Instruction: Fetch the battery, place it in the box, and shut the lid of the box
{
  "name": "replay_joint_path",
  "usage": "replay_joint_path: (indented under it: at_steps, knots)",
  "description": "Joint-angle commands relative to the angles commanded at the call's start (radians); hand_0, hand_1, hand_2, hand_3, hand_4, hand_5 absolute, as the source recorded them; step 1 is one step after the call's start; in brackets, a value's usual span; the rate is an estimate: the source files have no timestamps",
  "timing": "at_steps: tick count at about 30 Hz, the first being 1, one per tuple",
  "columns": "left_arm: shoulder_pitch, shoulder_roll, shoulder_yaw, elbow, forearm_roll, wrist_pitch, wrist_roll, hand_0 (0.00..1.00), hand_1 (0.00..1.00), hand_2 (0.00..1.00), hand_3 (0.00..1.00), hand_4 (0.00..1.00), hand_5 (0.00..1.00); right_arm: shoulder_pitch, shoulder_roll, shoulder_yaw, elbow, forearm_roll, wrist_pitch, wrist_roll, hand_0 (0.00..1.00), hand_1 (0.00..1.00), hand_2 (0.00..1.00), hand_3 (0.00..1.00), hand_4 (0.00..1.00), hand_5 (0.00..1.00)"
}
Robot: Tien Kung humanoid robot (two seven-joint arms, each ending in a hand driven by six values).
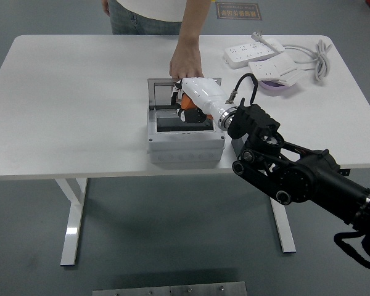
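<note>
Over the open box [185, 140] — right hand [191, 110] clamped around the orange battery [190, 115].

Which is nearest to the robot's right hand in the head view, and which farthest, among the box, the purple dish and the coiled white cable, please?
From the right hand:
1. Box, directly beneath the hand.
2. Purple dish, to the right, under the front edge of the power strips.
3. Coiled white cable, at the far right corner.

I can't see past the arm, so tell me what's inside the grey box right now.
The right hand holds the orange battery over the grey box opening. The hand covers part of the dark interior, so whatever lies behind it is hidden.
</note>
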Motion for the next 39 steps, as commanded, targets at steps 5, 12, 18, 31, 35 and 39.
replay_joint_path:
  at_steps: [5,12,18,31,35,39]
  knots:
    - [-0.004,0.002,-0.007,0.000,0.012,-0.001,0.005,0.650,0.728,0.678,0.647,0.748,0.383,0.013,0.023,-0.010,-0.027,-0.002,-0.002,0.002,0.171,0.208,0.255,0.300,0.116,0.050]
    - [-0.004,0.003,-0.016,-0.002,0.028,-0.005,0.018,0.650,0.728,0.678,0.646,0.750,0.380,0.050,0.060,-0.062,-0.089,-0.006,0.001,0.000,0.172,0.209,0.254,0.303,0.121,0.050]
    - [-0.010,0.006,-0.024,-0.003,0.045,-0.007,0.025,0.651,0.729,0.678,0.646,0.751,0.379,0.092,0.092,-0.130,-0.157,0.011,0.010,-0.002,0.171,0.212,0.254,0.302,0.125,0.055]
    - [-0.011,0.006,-0.027,-0.003,0.053,-0.006,0.026,0.650,0.729,0.677,0.644,0.756,0.372,0.105,0.103,-0.146,-0.200,0.034,0.005,0.010,0.172,0.218,0.256,0.311,0.131,0.055]
    - [-0.015,0.007,-0.027,-0.003,0.054,-0.006,0.024,0.650,0.729,0.677,0.644,0.756,0.372,0.105,0.103,-0.152,-0.203,0.035,0.012,0.010,0.172,0.218,0.256,0.311,0.131,0.055]
    - [-0.019,0.007,-0.028,-0.002,0.055,-0.005,0.023,0.652,0.729,0.677,0.644,0.758,0.370,0.105,0.101,-0.165,-0.204,0.038,0.020,0.006,0.174,0.220,0.258,0.316,0.137,0.059]
